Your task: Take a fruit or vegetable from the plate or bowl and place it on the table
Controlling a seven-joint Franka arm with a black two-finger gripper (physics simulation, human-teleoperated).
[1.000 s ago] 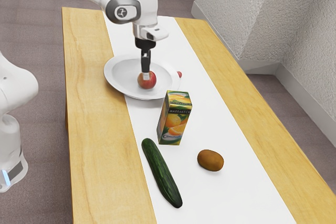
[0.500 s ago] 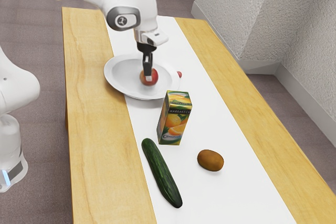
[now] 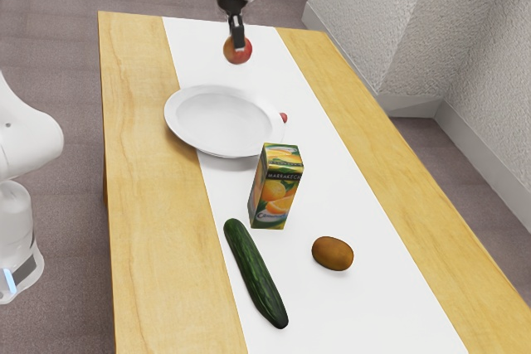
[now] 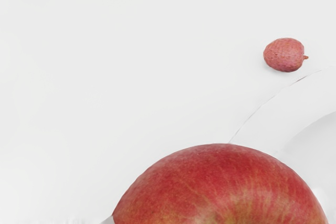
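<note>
Above the table point(image 3: 149, 205), an apple point(image 3: 237, 56) was held in the air by the black two-finger gripper point(image 3: 238, 44), its fingers closed on the fruit. The fingers were pointed downward, and the apple's lower part was left exposed beneath them. Red skin with yellowish streaks was noted in the wrist view. The apple had not been set down on the table.

The white plate point(image 3: 171, 118) was seen below the held fruit, laid partly on the bare wood and partly on the white runner point(image 3: 348, 288). In the wrist view, a curve of its rim was partly hidden by the apple. Just beside that rim, on the runner, a small pinkish-red lychee point(image 4: 284, 55) was found, rough-skinned and with a short stem.

Nearer the exterior camera, a juice carton point(image 3: 278, 188) was recorded upright on the runner, oranges printed on its side. Nearer still, a dark green cucumber point(image 3: 255, 273) was found lying lengthwise, set near the runner's edge toward the exterior view's left. A brown kiwi point(image 3: 333, 254) was noted toward the exterior view's right of the cucumber, apart from it and from the carton.
</note>
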